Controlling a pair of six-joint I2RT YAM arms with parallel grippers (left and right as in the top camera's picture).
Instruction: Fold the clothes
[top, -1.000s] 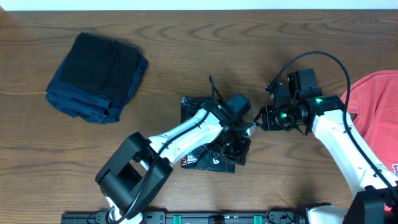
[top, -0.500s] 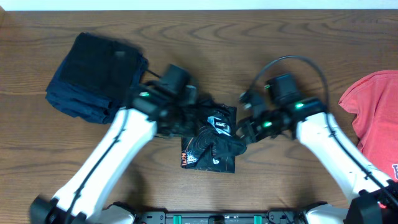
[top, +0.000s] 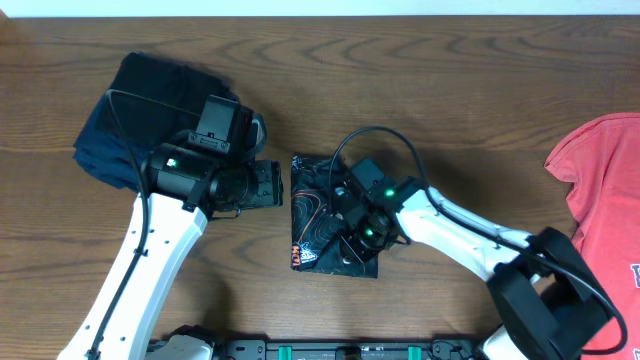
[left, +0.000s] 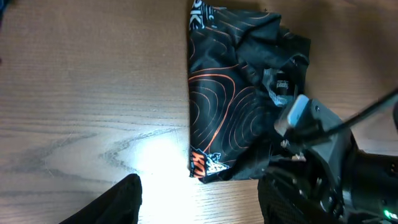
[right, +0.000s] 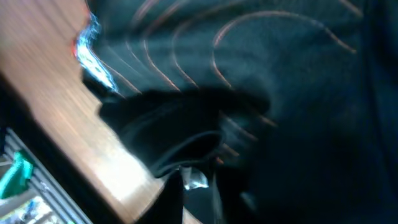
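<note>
**Entry: folded black jersey, mid-table, both arms in attendance**

Item 1. We list one black jersey (top: 308, 215), lying near the middle of the table (top: 450, 90), slightly toward the front edge. It is folded into a rough rectangular packet. The left edge is straight and crisp, while the right half is rumpled and bunched. Thin orange contour lines cover it. White lettering shows at the top left corner and a white-and-orange logo at the lower left corner.

Item 2. We list one left gripper (top: 282, 187), just beside the packet's straight left edge. Its wrist camera shows the two fingers (left: 118, 202) spread wide, with nothing between them. Bare wood and the jersey's lower left corner lie beyond the gap. We record the jaws as released.

Item 3. We list one right gripper (top: 338, 225), low over the rumpled right half of the jersey. Its own view is blurred, filled with black cloth, orange lines and a strip of wood. We cannot tell whether its jaws are clenched or grasping cloth.

Item 4. We list one red T-shirt (top: 605, 190), spread at the table's right edge, partly out of frame and well apart from the jersey.

Item 5. We list one dark blue pile (top: 140, 115) of folded cloth at the far left corner, behind the left arm.
</note>
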